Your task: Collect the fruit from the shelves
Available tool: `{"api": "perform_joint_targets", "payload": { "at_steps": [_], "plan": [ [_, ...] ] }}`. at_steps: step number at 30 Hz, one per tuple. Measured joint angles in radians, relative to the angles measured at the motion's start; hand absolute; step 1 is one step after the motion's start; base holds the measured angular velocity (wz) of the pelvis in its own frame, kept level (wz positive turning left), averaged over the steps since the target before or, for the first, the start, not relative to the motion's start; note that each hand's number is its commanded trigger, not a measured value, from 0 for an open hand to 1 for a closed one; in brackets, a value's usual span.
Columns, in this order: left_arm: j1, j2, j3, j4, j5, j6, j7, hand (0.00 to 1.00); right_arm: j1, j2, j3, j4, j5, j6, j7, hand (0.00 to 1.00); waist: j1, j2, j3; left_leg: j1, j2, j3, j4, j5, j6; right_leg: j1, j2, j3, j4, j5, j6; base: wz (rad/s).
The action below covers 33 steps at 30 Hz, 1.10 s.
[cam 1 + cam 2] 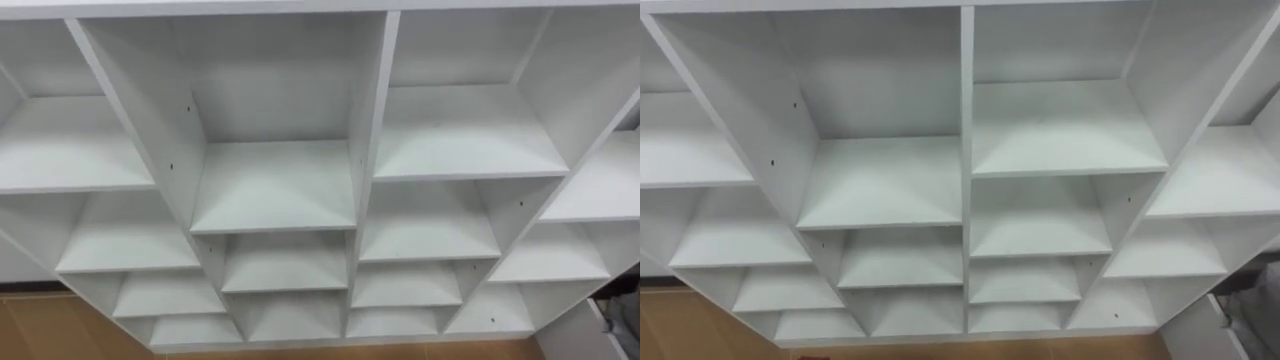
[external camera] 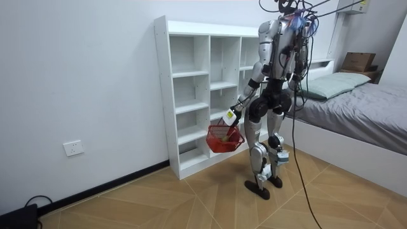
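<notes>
- The robot is standing upright on the wooden floor (image 2: 159,203), close in front of the white closet (image 2: 191,28), with the bed (image 2: 369,108) off to the room view's right.
- Its head is tilting down at the shelves, and the eye views are taking in the middle compartments (image 1: 270,185). Every shelf board seen there is lying bare, with no fruit on it.
- The left hand (image 2: 233,116) is hanging low at the robot's side, and the red basket (image 2: 224,140) is dangling from it by the handle. The fingers are looking curled round that handle, as the hanging basket suggests, though the hand is small in the room view.
- Holding the basket low and to the side is probably keeping it clear of the shelf fronts while keeping it ready to receive fruit.
- A yellowish thing (image 2: 222,134) is lying inside the basket. It may be fruit, but I cannot tell.
- Judging by the bare shelves, the robot is likely searching, or the collecting is near its end.
</notes>
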Motion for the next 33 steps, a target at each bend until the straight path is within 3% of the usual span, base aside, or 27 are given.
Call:
{"api": "perform_joint_targets", "payload": {
  "at_steps": [4,8,16,33],
  "plan": [
    [0.015,0.000,0.036,0.010,0.010,0.001,0.001,1.00,0.001,0.001,-0.009,0.013,0.000,0.030,0.012,0.00,0.004,0.001,0.0009,0.006,-0.001,0.001,0.000,-0.003,0.001,0.005,0.001,0.007,0.000,-0.001,0.002,-0.02],
    [0.016,-0.002,0.061,0.042,0.025,0.002,0.002,1.00,-0.007,0.001,-0.017,0.037,-0.007,0.036,0.040,0.00,0.011,-0.004,-0.0004,0.009,-0.001,0.001,0.001,-0.006,0.002,0.008,0.001,0.009,0.000,-0.002,0.003,0.00],
    [0.021,-0.003,0.061,0.099,0.029,0.028,0.002,1.00,-0.039,0.004,-0.016,0.085,-0.008,0.060,0.060,0.00,0.014,-0.015,-0.0058,0.008,-0.001,-0.001,0.003,-0.006,0.002,0.008,-0.002,-0.001,-0.001,-0.002,0.003,0.00],
    [0.019,-0.003,0.061,0.096,0.098,0.062,0.019,1.00,-0.044,0.004,0.000,0.089,0.020,0.082,0.063,0.00,0.022,-0.019,-0.0047,-0.001,-0.003,-0.015,0.005,-0.008,0.003,0.013,0.000,-0.005,-0.014,-0.002,0.003,0.02]
  ]
}}
